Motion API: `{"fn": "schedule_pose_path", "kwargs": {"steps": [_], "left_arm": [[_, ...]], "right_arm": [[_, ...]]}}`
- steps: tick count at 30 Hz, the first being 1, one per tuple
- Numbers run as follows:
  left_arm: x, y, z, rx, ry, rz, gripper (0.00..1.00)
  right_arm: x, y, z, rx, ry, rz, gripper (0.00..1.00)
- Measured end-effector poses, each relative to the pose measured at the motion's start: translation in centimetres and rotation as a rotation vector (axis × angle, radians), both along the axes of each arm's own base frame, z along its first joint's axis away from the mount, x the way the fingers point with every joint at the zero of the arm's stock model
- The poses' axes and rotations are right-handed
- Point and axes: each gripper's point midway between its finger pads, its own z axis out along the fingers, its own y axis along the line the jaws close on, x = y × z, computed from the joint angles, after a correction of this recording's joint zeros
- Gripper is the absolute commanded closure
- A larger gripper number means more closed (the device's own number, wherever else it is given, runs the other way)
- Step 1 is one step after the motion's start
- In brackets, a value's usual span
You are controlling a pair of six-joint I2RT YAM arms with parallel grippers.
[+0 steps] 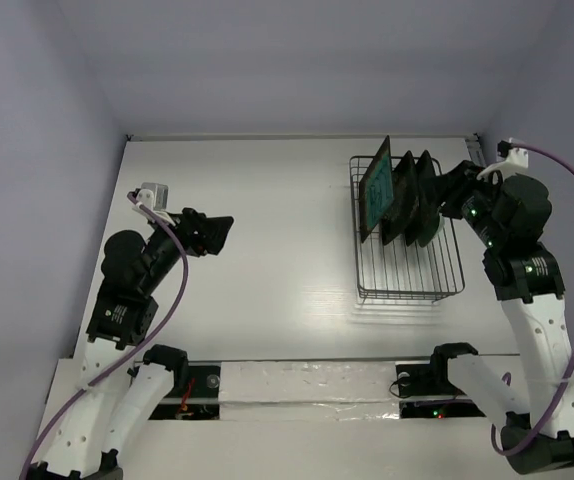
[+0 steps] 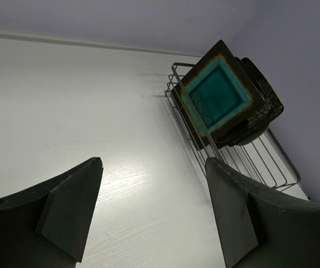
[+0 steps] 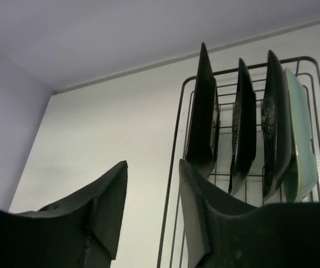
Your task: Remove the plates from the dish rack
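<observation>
Four plates (image 1: 397,195) stand on edge in the dish rack (image 1: 407,292) at the far right of the table (image 1: 267,200) — none unloaded yet, by the look of it. The right gripper (image 1: 445,190) hovers just beside the rack's right side, jaws parted and empty. The mint plate (image 3: 302,139) stands at that end of the row, the teal-centred plate (image 2: 218,95) at the other. The left gripper (image 1: 222,232), likewise released and empty, hangs well apart over the table's left side. The next move likely calls for closing on one plate's upper rim and lifting it straight up, clear of the wires. No brand, label or writing can be read.
</observation>
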Motion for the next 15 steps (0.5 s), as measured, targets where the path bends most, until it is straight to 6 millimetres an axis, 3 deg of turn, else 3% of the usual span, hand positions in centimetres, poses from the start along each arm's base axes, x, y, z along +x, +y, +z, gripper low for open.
{"fn": "schedule_pose_path", "kwargs": {"steps": [1,2,4,7,8,11,12,15], "left_arm": [[0.1,0.0,-0.1,0.002,0.006,0.000,0.30],[0.1,0.0,-0.3,0.004,0.013,0.002,0.31],[0.2,0.1,-0.6,0.012,0.023,0.008,0.38],[0.2,0.4,-1.0,0.025,0.034,0.022,0.56],[0.3,0.7,-1.2,0.039,0.038,0.036,0.70],[0.3,1.4,-1.6,0.054,0.046,0.072,0.97],[0.4,1.7,-1.8,0.060,0.054,0.093,1.00],[0.5,2.6,-2.1,0.071,0.062,0.145,1.00]], "right_arm": [[0.1,0.3,-0.1,-0.002,0.007,0.009,0.83],[0.3,0.6,-0.2,-0.011,0.012,0.022,0.92],[0.7,1.5,0.0,-0.017,0.025,0.048,1.00],[1.6,2.6,0.9,-0.035,0.029,0.070,1.00],[1.9,3.0,1.1,-0.044,0.029,0.075,1.00],[3.2,4.1,0.8,-0.082,0.052,0.074,1.00],[3.8,4.3,0.5,-0.099,0.065,0.064,0.96],[5.5,4.3,-0.6,-0.148,0.111,0.029,0.69]]}}
